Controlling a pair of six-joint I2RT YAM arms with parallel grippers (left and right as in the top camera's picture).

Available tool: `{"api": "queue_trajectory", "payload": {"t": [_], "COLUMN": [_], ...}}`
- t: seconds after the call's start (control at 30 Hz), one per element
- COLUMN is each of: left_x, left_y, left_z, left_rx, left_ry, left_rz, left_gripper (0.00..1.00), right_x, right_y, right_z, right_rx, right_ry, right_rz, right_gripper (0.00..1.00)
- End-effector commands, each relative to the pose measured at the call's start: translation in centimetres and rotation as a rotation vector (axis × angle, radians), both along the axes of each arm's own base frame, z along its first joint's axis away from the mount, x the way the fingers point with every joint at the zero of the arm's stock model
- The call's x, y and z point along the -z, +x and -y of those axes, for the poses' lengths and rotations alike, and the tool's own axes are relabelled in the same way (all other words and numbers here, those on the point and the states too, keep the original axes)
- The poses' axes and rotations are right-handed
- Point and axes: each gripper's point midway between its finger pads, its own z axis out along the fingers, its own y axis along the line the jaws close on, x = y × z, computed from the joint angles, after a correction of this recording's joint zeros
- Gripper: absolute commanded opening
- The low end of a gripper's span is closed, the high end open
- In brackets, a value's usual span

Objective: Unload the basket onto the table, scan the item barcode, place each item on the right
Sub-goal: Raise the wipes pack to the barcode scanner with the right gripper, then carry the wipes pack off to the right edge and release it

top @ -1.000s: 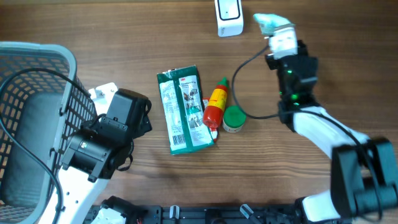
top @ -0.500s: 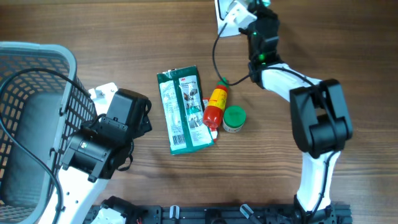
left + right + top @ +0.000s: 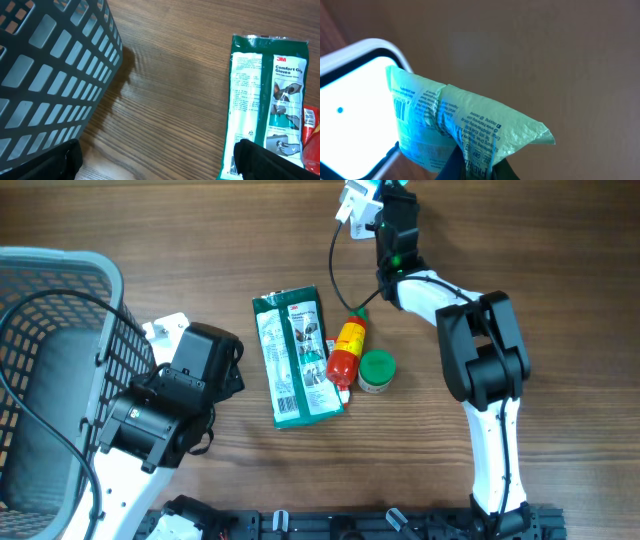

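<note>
Standing wide open at lower left beside the basket (image 3: pixel 50 65), the left gripper (image 3: pixel 157 162) faces the 3M "Comfort… Gloves" pack (image 3: pixel 260 100), while at the overhead view's upper centre the right gripper (image 3: pixel 472 167) pinches a pale green packet (image 3: pixel 470 125), its barcode end just right of the lit scanner (image 3: pixel 350 100).

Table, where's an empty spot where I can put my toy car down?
Bare wood: right of the right arm; along the top between basket and scanner; near the front, below the gloves packet. Crowded: the middle, where it, the sauce bottle and the green-lidded jar bunch together.
</note>
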Motion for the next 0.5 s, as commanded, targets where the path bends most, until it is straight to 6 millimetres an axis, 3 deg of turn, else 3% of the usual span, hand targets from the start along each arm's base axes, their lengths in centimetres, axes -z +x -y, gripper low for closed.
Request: {"api": "queue_trajectory", "payload": {"t": [0.0,0.2,0.3,0.4,0.47], "left_x": [0.0,0.0,0.0,0.0,0.0], "left_y": [0.0,0.0,0.0,0.0,0.0], "left_z": [-0.4,-0.4,-0.4,-0.4,-0.4], "left_rx": [-0.025,-0.025,-0.025,-0.025,-0.025], "left_ry": [0.005,0.005,0.005,0.005,0.005], "left_rz": [0.009,0.009,0.009,0.009,0.009], "left_gripper": [1.0,1.0,1.0,1.0,1.0], "right_x": [1.6,1.7,0.8,-4.8,-9.1], "right_y": [-0.1,-0.2,-0.3,-0.7,-1.2], "right_z": [-1.7,-0.5,-0.1,1.1,3.3], "right_rx": [-0.009,0.069,0.091,0.111,0.145], "right_ry": [-0.027,0.008,0.047,0.12,0.167], "right_rz": [-0.043,-0.047,-0.04,0.002,0.031], "right_gripper": [0.05,0.04,0.04,0.04,0.04]}}
